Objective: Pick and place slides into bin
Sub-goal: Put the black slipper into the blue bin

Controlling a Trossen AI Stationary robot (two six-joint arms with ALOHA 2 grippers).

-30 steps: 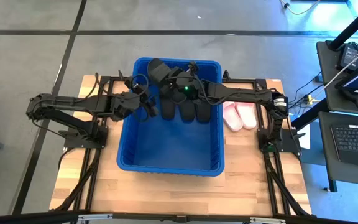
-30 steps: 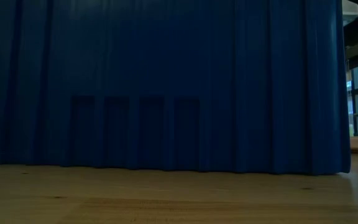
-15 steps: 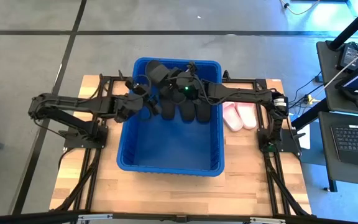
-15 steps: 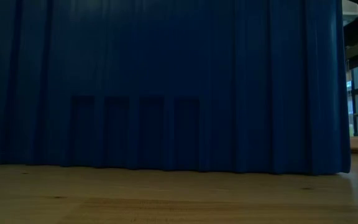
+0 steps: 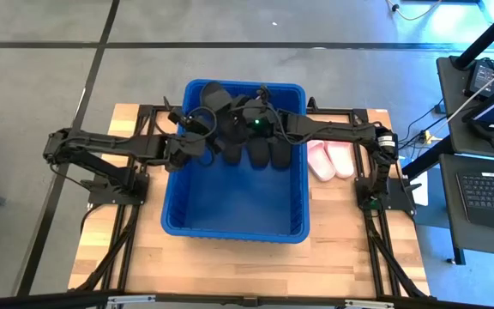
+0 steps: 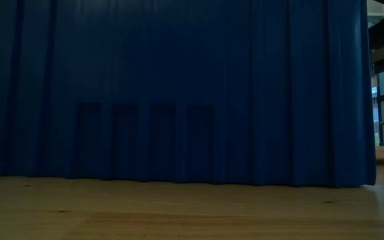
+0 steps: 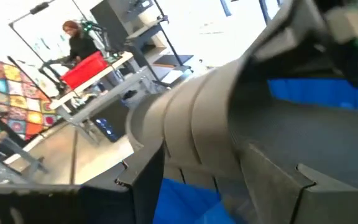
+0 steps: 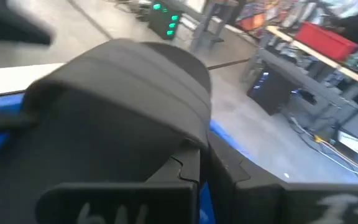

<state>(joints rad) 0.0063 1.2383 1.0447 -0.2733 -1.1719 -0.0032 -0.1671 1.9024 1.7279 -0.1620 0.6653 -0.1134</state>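
Wood table point(image 5: 230, 262), blue bin point(image 5: 234, 227): my left gripper point(image 5: 202, 142) is open at the 1 black slide point(image 7: 229, 143) my right gripper clamps at 12 o'clock inside.

You find no text, label, brand, number or sign that can be read in any of these views. The pale marks on the dark part at the near edge of the right wrist view are too blurred for you to tell what they say.
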